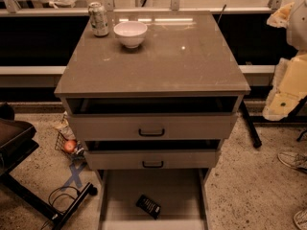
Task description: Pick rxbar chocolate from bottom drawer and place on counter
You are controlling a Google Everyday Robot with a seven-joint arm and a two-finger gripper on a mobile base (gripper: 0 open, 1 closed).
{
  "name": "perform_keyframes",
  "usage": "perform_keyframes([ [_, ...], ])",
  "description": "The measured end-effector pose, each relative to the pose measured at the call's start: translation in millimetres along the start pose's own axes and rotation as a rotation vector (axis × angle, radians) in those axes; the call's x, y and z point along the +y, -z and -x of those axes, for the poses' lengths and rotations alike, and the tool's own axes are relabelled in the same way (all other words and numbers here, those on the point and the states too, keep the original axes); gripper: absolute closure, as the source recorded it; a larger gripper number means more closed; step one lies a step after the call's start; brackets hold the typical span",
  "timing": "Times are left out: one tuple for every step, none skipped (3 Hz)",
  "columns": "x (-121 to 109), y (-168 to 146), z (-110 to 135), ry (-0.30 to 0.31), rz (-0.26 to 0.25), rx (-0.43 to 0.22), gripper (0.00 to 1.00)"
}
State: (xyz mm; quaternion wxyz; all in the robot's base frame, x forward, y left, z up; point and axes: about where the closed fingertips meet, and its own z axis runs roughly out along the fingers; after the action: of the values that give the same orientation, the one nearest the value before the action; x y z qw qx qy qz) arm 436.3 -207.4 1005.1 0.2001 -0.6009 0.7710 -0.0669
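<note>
Arm (pixel 293 75) sits at the 3 o'clock edge of the view, pale segments folded and stacked vertically, off the right side of the cabinet. The gripper (pixel 278 107) is at its lower end, pointing down-left, just outside the counter's (pixel 158 66) right front corner and above the slab level. Can't tell if it's open or closed, and it's holding nothing I can see. Rxbar (pixel 148 206) is at 6 o'clock, lying flat on the floor of the bottom drawer (pixel 115 195), which is pulled out. The bar is skewed diagonally, near the drawer's middle, touching no wall, and well apart from the gripper. Two upper drawers (pixel 151 127) with black handles are each out a little, stepped. On the counter at 11 o'clock are a can (pixel 99 18), upright, and a white bowl (pixel 130 33) just beside it at its 4 o'clock. Shoes (pixel 292 161) on the floor at 4 o'clock.
</note>
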Motion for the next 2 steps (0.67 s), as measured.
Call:
perform_keyframes([
  [1.7,-9.4,0.7,-0.001,-0.009,-0.012,0.00],
  [16.2,-26.7,-1.4,-0.006,-0.008,-0.054,0.00],
])
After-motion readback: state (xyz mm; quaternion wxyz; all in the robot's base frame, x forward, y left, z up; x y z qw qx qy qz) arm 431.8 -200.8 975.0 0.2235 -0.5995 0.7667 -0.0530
